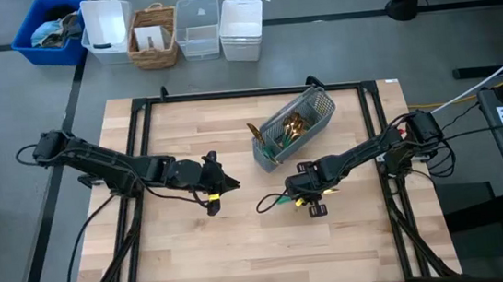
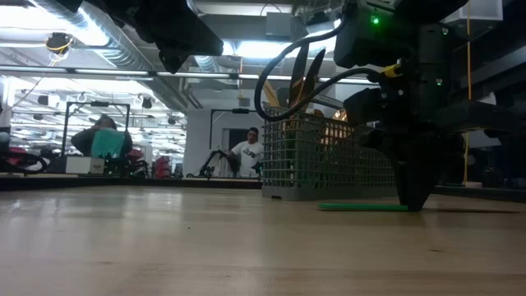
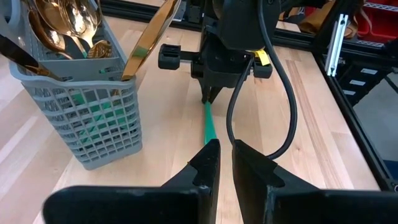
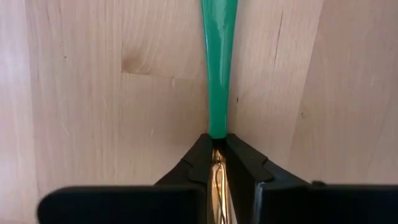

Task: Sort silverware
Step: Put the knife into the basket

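Teal handle (image 4: 218, 68) sticks out ahead of the right gripper (image 4: 217, 163), whose fingers pinch the utensil's gold neck. It looks light, stiff, slippery; this narrow neck suits holding.

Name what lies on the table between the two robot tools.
In the left wrist view, only the slim teal-green handle lies on bare wood between the left tool and the right tool, which grips it.
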Available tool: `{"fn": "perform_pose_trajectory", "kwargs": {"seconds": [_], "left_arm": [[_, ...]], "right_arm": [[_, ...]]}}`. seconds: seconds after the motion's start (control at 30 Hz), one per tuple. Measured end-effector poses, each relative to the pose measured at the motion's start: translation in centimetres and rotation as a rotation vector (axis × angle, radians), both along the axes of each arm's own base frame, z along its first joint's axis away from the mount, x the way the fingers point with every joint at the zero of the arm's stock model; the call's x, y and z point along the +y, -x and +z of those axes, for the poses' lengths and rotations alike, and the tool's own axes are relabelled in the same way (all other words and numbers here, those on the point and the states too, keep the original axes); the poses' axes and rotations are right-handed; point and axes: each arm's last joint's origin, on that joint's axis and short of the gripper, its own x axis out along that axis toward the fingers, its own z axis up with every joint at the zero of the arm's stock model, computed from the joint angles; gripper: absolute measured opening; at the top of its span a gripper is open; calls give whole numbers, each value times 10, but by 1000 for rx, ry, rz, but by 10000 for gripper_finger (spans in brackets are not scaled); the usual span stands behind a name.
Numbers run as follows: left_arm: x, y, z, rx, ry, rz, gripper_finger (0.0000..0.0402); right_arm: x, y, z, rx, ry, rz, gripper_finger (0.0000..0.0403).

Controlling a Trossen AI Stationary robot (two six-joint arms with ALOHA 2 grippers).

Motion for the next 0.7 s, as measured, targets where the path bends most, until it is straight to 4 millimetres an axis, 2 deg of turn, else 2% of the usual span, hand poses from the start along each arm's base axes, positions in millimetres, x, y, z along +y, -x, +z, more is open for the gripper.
{"fn": "perform_pose_trajectory", "kwargs": {"seconds": [0.7], "left_arm": [[0, 0, 0, 2, 0, 0, 33]], "right_arm": [[4, -12, 13, -44, -43, 12, 36]]}}
